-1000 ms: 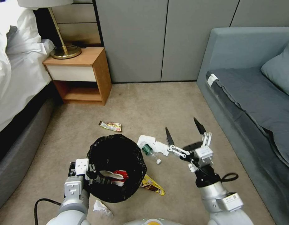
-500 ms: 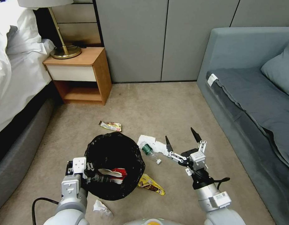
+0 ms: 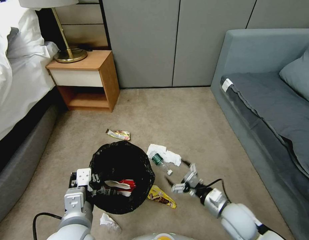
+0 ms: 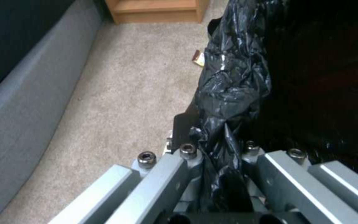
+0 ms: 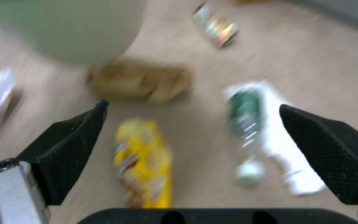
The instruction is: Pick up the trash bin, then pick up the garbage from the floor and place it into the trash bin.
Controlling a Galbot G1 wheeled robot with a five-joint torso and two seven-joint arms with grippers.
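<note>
Beige carpet (image 3: 168,110) covers a bedroom floor between a bed (image 3: 14,83) on the left and a grey sofa (image 3: 268,100) on the right, with a wooden nightstand (image 3: 84,80) far left. Near the right side, the right gripper (image 3: 176,171) hangs low over the carpet with its black fingers (image 5: 69,146) spread wide and nothing between them; seen from the right wrist, they frame a yellow wrapper (image 5: 146,161) and a bottle (image 5: 245,124). That bottle (image 3: 160,162) is clear with a green label and white cap, lying on a white tissue (image 3: 163,153) just left of the gripper. The yellow wrapper (image 3: 161,196) lies flat, nearer, beside the bin. Left of these, the bin (image 3: 122,176) is round, lined with a glossy, crinkled black bag that hides its walls from above; a red-and-white carton (image 3: 122,185) lies inside. The left gripper (image 3: 94,186) is clamped on the bin's near-left rim, and the left wrist view shows bag plastic (image 4: 228,93) bunched between its metal fingers. A crumpled white tissue (image 3: 107,221) lies near the bin on its near side, and a foil wrapper (image 3: 118,134) lies on the far side. In the right wrist view a brown paper bag (image 5: 141,81) lies beside the bin's pale wall (image 5: 71,28).
</note>
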